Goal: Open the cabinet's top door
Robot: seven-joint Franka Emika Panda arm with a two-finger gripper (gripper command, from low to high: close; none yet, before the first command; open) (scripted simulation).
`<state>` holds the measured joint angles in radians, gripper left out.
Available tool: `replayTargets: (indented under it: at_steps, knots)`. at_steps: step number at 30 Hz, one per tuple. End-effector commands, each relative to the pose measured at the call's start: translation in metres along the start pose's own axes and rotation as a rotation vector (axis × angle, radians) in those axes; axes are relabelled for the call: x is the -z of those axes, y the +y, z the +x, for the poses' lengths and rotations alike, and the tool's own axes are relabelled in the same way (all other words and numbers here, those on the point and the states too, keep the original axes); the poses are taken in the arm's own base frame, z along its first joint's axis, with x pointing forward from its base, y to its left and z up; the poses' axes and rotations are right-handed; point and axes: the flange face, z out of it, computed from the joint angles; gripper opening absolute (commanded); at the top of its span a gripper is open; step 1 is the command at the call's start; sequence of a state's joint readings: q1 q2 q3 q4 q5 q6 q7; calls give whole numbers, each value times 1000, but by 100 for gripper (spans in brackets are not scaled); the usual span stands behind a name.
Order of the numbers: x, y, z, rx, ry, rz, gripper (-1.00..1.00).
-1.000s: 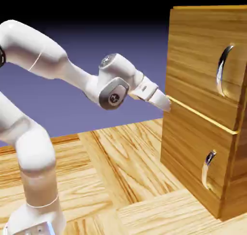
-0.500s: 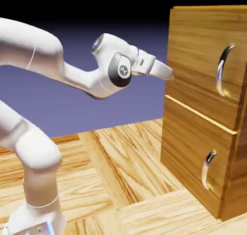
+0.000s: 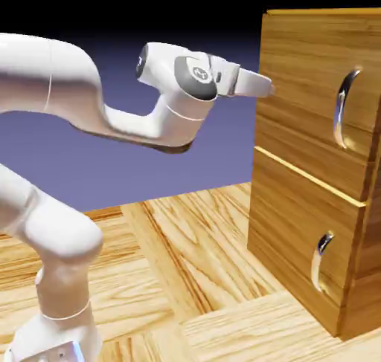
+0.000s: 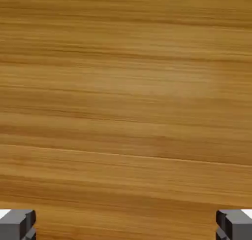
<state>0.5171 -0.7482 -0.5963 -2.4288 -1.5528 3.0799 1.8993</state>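
The cabinet [image 3: 298,204] is a tall golden-brown wood box at the exterior view's right. Its top door [image 3: 309,93] is the upper panel, with a long curved silver handle [image 3: 344,109] near its right side. My gripper [image 3: 268,88] points at the door's left edge, level with the handle's upper part and well to the left of it. In the hand view my gripper [image 4: 126,224] is open: two grey fingertips [image 4: 17,224] stand far apart at the bottom corners, with only wood grain of the cabinet [image 4: 126,86] between them. The handle is out of the hand view.
Below the top door sits a shorter lower panel [image 3: 298,227] with a small silver handle [image 3: 321,260]. The cabinet stands on a wood-plank table [image 3: 171,264]. My white arm [image 3: 67,115] arches in from the lower left.
My gripper has risen from the seam between the two panels to the top door's upper left part, and the wrist has turned more level. The jaws stayed open.
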Motion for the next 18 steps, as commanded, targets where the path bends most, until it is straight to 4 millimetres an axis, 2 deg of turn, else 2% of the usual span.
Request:
replayTargets:
  at_steps: [1, 9, 18]
  knots:
    - [1, 2, 3, -1, 9, 9, 0]
    - [1, 26, 27, -15, 73, 68, 0]
    - [-10, 71, 50, -33, 129, 111, 0]
